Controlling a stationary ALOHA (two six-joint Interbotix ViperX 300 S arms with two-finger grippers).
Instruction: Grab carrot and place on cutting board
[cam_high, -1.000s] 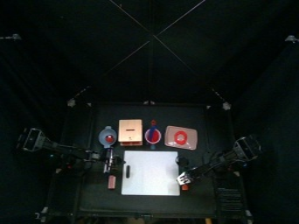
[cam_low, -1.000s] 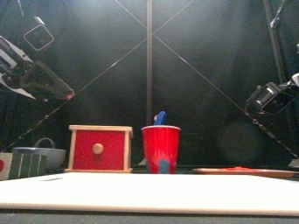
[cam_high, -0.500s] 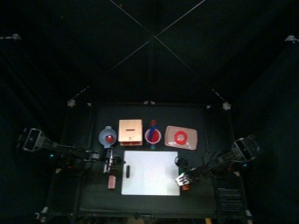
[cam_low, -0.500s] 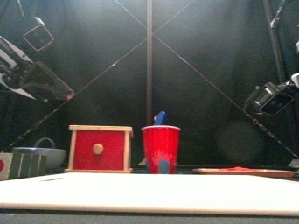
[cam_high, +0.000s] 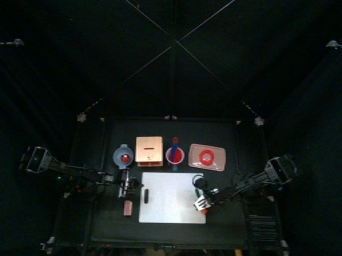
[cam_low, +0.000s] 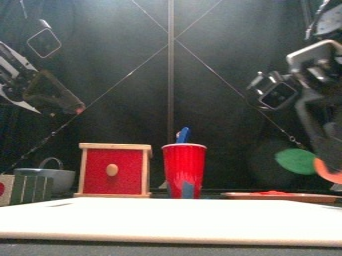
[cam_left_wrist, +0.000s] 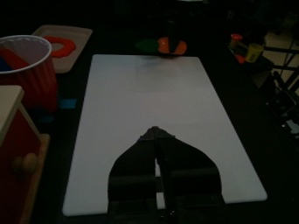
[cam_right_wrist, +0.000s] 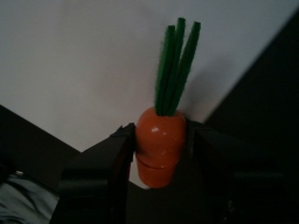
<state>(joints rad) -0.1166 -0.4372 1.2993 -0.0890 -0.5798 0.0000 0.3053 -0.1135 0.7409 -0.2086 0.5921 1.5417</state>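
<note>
R gripper (cam_right_wrist: 158, 171) has the carrot (cam_right_wrist: 163, 144) pinched between its two jaws: in the R wrist view the orange body sits squarely in the gap w/ a jaw against each side, green top (cam_right_wrist: 176, 66) sticking out ahead over the white cutting board (cam_right_wrist: 82, 61). In the front view the carrot (cam_low: 325, 170) shows as an orange bit w/ a green blob at far right, up off the table under the R arm, so it looks lifted, not resting. From above, the R gripper (cam_high: 205, 203) is at the board's (cam_high: 167, 195) right edge, carrot small but visible at its jaws. L wrist view shows the same orange-and-green thing (cam_left_wrist: 170, 44) just past the board's far end, right at the edge. L gripper (cam_left_wrist: 160, 149) has its jaws pressed together, holding nothing, hanging over the near end of the board (cam_left_wrist: 140, 96); L arm parked on its own side. Step in hand, as I read it: grab is done, carry to the board is on. Next move prob needs the R arm to bring the carrot further in over the white surface, well inside the edge, lower till it's touching or just above, then spread the jaws. Risk: letting go too near the rim, carrot could roll off.
</note>
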